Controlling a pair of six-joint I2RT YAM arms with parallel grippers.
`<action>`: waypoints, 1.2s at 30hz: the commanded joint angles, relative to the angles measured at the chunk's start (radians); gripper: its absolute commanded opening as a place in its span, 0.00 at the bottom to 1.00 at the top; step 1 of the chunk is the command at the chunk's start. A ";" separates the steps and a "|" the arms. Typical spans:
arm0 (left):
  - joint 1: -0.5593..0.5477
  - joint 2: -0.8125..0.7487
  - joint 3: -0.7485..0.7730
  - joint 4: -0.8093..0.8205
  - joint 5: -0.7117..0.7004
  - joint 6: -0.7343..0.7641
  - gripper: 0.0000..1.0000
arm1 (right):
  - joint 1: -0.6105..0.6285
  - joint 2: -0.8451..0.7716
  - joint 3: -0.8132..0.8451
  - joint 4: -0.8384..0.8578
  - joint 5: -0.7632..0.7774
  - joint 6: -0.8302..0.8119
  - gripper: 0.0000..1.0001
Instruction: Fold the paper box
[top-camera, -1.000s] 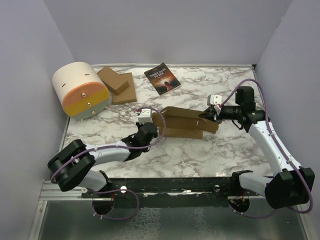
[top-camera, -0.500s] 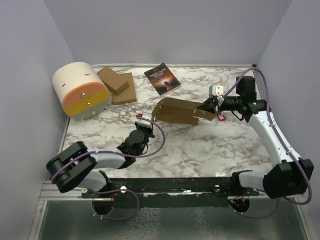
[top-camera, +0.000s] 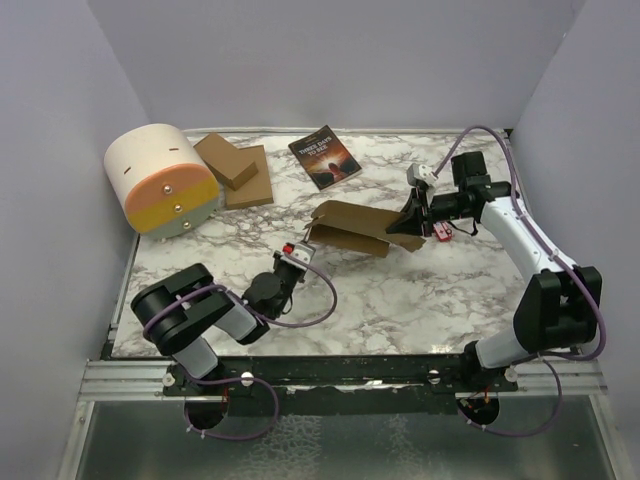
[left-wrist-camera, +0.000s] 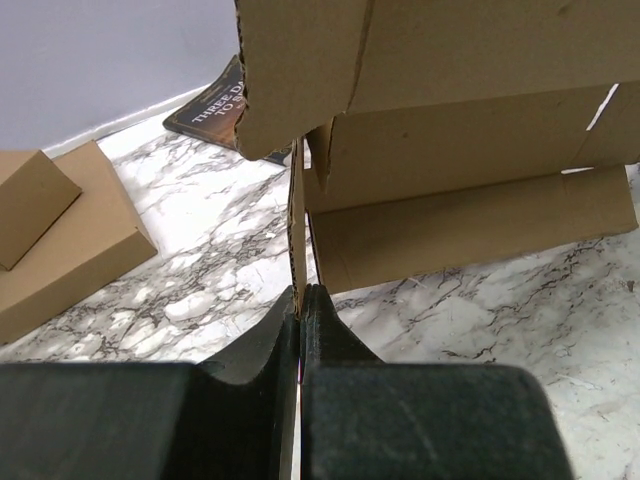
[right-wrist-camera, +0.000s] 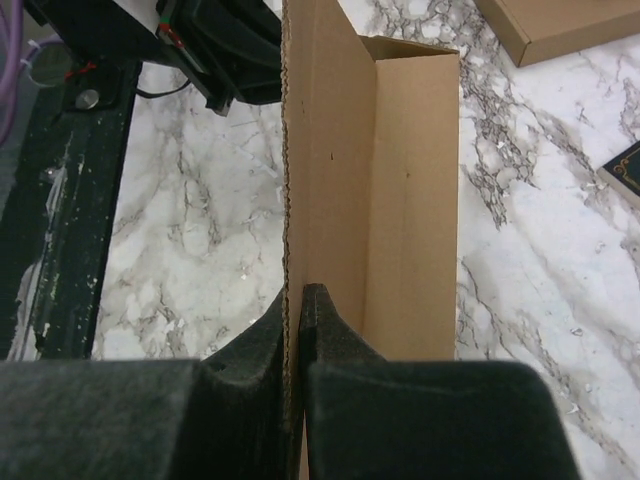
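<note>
The paper box is a partly folded brown cardboard sheet held off the marble table between both arms. My left gripper is shut on the thin edge of its left flap. In the left wrist view that flap edge runs up from the left gripper to the box's panels. My right gripper is shut on the box's right end. In the right wrist view the right gripper pinches a corrugated edge, and the box's long panels stretch away from it.
A stack of flat brown cardboard pieces and a cream and orange rounded container sit at the back left. A dark-covered book lies at the back centre. Purple walls enclose the table on three sides.
The right gripper has kept the box up off the table. The left gripper has shut on the box's left flap, and the left arm has turned the gripper almost in place.
</note>
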 joint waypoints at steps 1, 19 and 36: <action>0.008 0.037 -0.003 0.120 0.091 0.015 0.00 | -0.004 0.031 0.017 -0.011 -0.023 0.112 0.01; 0.042 0.180 -0.007 0.119 0.181 -0.081 0.00 | -0.016 0.087 -0.010 0.035 0.022 0.211 0.01; 0.041 0.144 -0.021 0.057 0.199 -0.145 0.22 | -0.016 0.104 -0.040 -0.016 0.071 0.151 0.01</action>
